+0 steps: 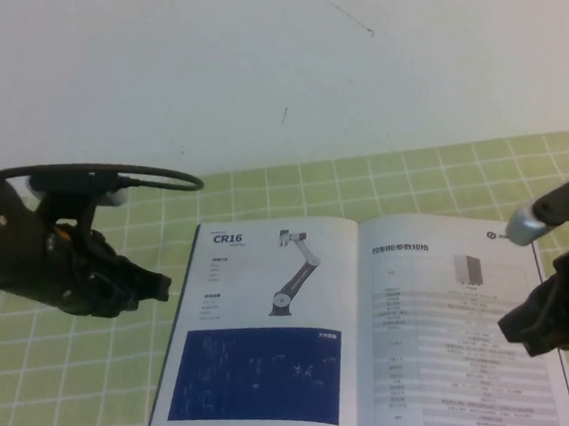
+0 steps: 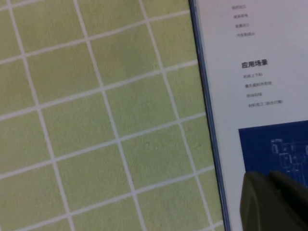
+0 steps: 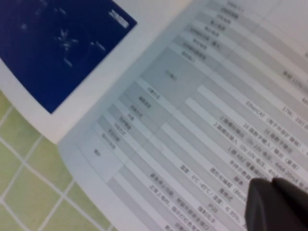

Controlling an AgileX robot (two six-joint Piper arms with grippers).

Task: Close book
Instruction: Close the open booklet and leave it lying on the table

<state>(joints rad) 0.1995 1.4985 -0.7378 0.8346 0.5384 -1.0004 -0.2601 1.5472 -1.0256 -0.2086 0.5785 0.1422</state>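
CR16 manual (image 1: 358, 316) lies open, spine running front-to-back. Your left end effector (image 1: 161, 282) clenched, just beside left page edge; right end effector (image 1: 509, 328) clenched, over right page.

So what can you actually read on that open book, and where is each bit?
"CR16": top of the book's left page.
"应用场景": heading lower on that page.
The right page table and blue panel print: too blurred to read.
The left pincer sits left of the book; the right pincer over its right edge.
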